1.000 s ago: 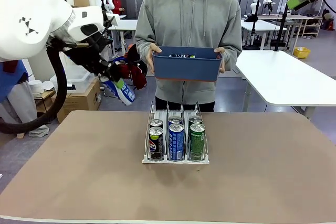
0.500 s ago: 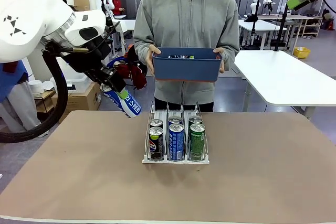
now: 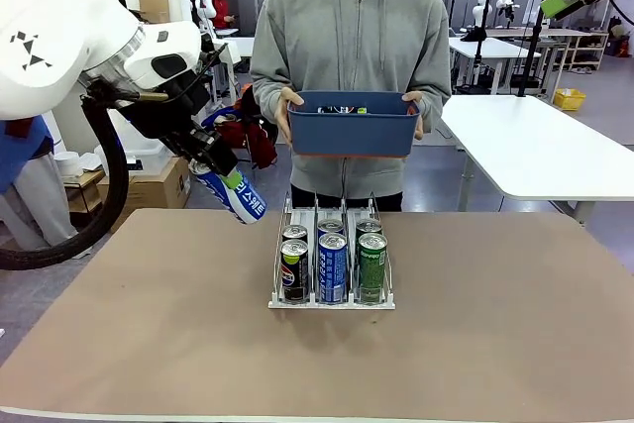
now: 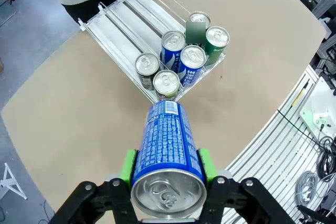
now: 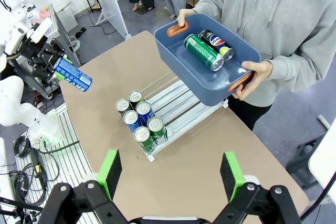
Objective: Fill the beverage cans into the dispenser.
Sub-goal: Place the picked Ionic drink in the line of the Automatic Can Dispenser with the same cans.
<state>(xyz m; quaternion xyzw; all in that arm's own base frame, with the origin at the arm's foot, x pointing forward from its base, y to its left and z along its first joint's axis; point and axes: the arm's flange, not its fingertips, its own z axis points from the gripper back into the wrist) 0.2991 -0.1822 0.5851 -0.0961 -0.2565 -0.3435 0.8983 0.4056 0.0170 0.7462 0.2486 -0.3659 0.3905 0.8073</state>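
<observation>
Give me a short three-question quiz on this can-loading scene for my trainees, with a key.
1. True or false: the left gripper is empty.
2. How many beverage cans stand in the dispenser? A four, B six, C nine.
3. Fill in: the blue tub that the person holds contains a green can and a ___ Pepsi can.
Key: 1 false, it grips a blue can; 2 B; 3 black.

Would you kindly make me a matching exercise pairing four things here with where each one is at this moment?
Things:
1 tilted blue can
2 blue tub
3 dispenser
4 loose green can

Places:
a on the table
b inside the tub
c between the jaws of the left gripper
d in the person's hands

Pairs: 1-c, 2-d, 3-a, 4-b.
</observation>
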